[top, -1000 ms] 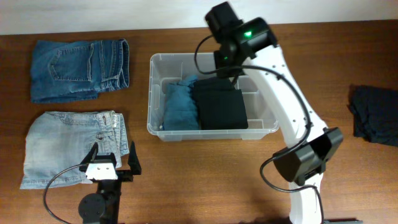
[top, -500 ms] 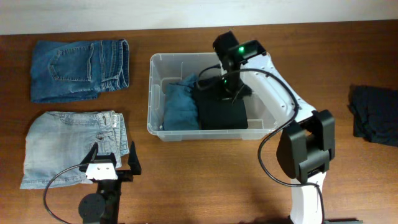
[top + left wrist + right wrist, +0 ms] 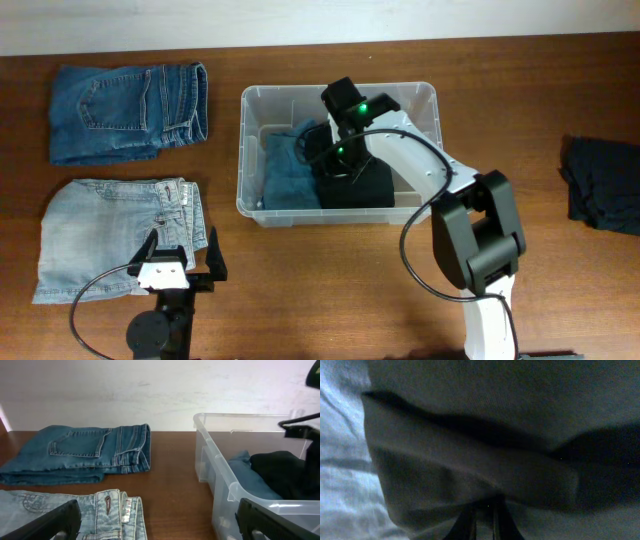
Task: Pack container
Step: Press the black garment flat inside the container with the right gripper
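centrally in the overhead frame sits the container [image 3: 250, 205], a clear, glossy plastic bin with rounded corners and a thick rim, on the brown wood-grain table [image 3: 330, 290]; it holds a soft, rumpled teal garment [image 3: 285, 175] on its left side and a matte black garment [image 3: 365, 190], folded square, just beside it. the right gripper [image 3: 484, 515] reaches down inside the bin, jaws pressed almost together on a fold of the black garment (the wrist view shows little but dark weave). the left gripper [image 3: 182, 245] hangs at lower left by the edge of the pale jeans [image 3: 100, 235], jaws spread wide, gripping nothing.
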`<move>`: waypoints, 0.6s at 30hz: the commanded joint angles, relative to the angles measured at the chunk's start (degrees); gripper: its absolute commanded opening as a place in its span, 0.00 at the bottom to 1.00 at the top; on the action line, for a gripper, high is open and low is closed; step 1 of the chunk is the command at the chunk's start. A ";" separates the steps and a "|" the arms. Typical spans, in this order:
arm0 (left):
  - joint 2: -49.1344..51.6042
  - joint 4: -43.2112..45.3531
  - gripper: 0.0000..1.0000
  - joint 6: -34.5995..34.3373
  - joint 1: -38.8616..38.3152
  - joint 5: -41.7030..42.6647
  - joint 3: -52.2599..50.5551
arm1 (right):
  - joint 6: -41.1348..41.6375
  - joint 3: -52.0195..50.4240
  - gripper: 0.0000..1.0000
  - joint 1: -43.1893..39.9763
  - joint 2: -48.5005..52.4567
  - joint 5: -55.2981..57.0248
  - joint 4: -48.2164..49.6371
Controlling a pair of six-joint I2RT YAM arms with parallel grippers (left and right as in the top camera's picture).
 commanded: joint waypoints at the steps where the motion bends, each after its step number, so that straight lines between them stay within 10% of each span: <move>1: -0.28 -0.11 0.99 0.70 0.35 0.61 -0.24 | 3.13 -0.68 0.04 2.14 2.03 -1.81 2.03; 18: -0.28 -0.11 0.99 0.70 0.35 0.61 -0.24 | 2.93 30.56 0.15 -3.19 -0.57 16.74 -24.52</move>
